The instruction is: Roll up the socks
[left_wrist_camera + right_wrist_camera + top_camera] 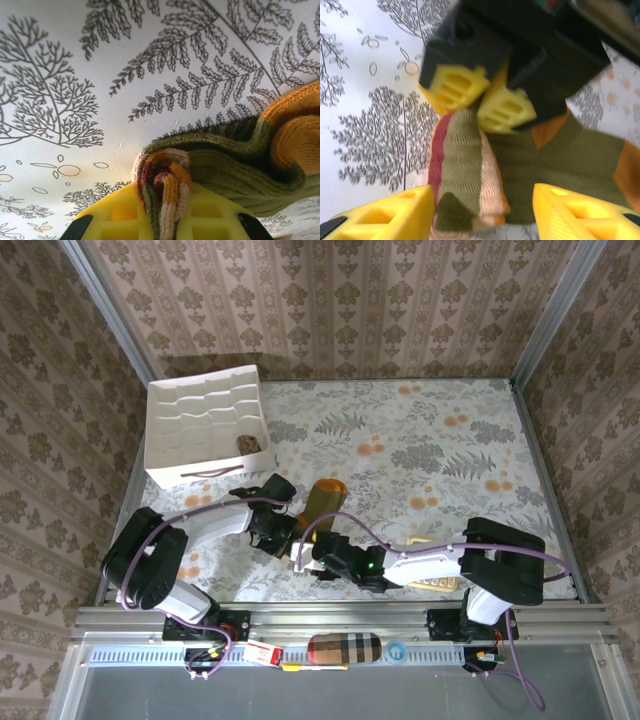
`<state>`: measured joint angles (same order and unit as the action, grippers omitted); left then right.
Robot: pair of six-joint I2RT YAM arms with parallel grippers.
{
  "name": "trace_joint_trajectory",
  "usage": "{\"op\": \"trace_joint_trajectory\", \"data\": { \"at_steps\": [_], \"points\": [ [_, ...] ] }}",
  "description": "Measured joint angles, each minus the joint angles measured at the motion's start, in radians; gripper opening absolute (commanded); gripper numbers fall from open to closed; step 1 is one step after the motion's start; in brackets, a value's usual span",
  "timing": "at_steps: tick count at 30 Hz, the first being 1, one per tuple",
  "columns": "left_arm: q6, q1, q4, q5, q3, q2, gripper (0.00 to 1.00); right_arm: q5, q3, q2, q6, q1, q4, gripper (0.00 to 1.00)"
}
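1 white divided cardboard box stands on the floral counter. Right of the box and nearer, the left gripper has its jaws pinching the striped cuffs of 2 stacked olive-green knit socks with orange toes. The right gripper straddles those cuffs, jaws spread.

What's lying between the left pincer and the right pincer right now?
The pair of olive green knit socks with orange toes: in the right wrist view their striped cuffs, pinched by the left pincer, lie inside the open right pincer.
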<state>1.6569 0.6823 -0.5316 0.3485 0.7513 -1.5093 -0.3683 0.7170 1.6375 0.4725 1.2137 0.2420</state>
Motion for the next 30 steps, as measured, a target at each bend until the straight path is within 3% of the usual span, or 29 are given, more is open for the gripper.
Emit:
{"op": "trace_joint_trajectory", "data": {
  "at_steps": [4, 9, 15, 17, 21, 23, 25, 30],
  "points": [
    [-0.016, -0.010, -0.021, 0.016, 0.020, -0.021, 0.00, -0.016, 0.050, 0.058, 0.053, 0.022, 0.003, 0.48],
    [-0.031, -0.014, -0.026, 0.019, 0.024, -0.025, 0.00, -0.030, 0.094, 0.130, 0.068, 0.024, 0.002, 0.21],
    [-0.038, -0.024, -0.025, -0.003, 0.023, -0.017, 0.01, -0.063, 0.116, 0.165, 0.005, 0.022, 0.010, 0.05],
    [-0.039, -0.024, -0.019, -0.013, 0.017, -0.006, 0.13, -0.051, 0.115, 0.165, -0.032, 0.015, 0.013, 0.00],
    [-0.041, -0.037, 0.014, -0.033, -0.026, 0.050, 0.55, 0.055, 0.114, 0.158, -0.107, -0.031, 0.013, 0.00],
    [-0.035, -0.055, 0.028, -0.035, -0.069, 0.101, 0.69, 0.131, 0.113, 0.150, -0.143, -0.069, 0.008, 0.00],
    [-0.022, -0.069, 0.045, -0.033, -0.113, 0.149, 0.77, 0.224, 0.113, 0.144, -0.179, -0.117, 0.002, 0.00],
    [0.008, -0.108, 0.092, -0.048, -0.188, 0.259, 0.81, 0.455, 0.113, 0.142, -0.244, -0.222, -0.006, 0.00]
  ]
}}
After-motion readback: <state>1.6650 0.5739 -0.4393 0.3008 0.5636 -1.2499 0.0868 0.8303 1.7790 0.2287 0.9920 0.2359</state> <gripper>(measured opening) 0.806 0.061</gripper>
